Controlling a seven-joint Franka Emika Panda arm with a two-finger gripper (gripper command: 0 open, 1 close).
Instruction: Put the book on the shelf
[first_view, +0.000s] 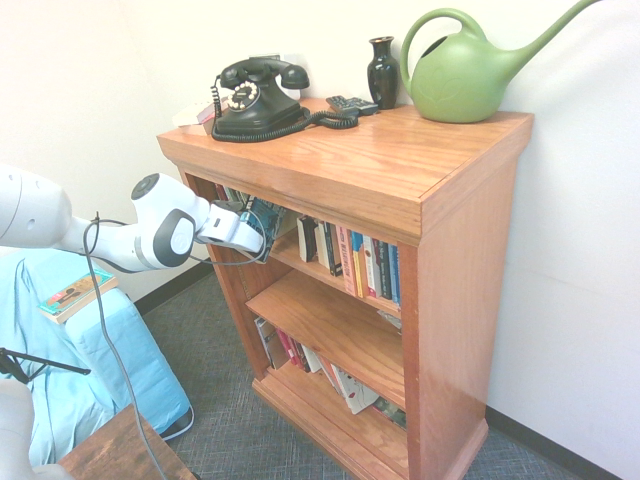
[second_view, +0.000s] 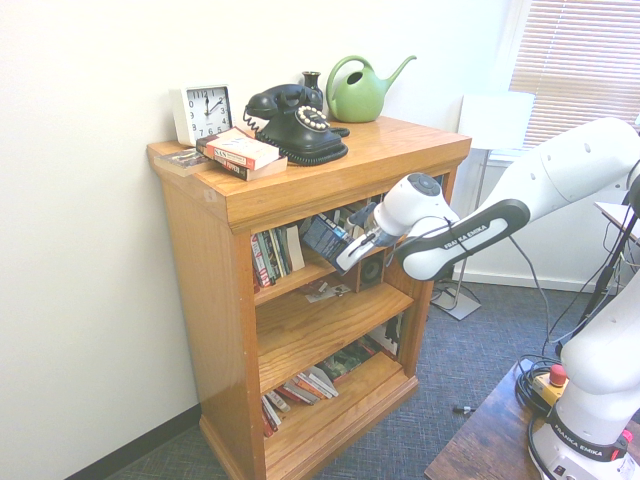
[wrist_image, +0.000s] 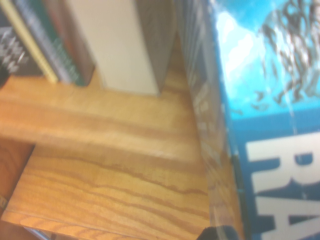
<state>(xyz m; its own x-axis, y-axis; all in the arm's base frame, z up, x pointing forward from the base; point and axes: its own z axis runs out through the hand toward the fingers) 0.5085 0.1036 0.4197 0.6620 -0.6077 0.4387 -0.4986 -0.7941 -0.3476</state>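
My gripper (first_view: 247, 231) is shut on the book (first_view: 266, 221), a dark blue-teal paperback with white lettering. I hold it tilted at the open front of the top tier of the shelf (first_view: 400, 170), an orange-brown wooden bookcase. In the second exterior view the book (second_view: 326, 239) hangs in the gap between two rows of standing books, with the gripper (second_view: 352, 251) just right of it. The wrist view shows the book's cover (wrist_image: 270, 125) close beside the tier's board (wrist_image: 125, 175) and several upright books (wrist_image: 120, 45).
On top of the shelf stand a black telephone (first_view: 256, 98), a dark vase (first_view: 382, 71), a green watering can (first_view: 462, 75), a clock (second_view: 203, 112) and stacked books (second_view: 238, 154). Books (first_view: 360, 262) stand in the top and bottom tiers. A thin orange-tan book (first_view: 75, 294) lies on blue fabric (first_view: 120, 350). A dark wooden table (first_view: 120, 450) stands nearby.
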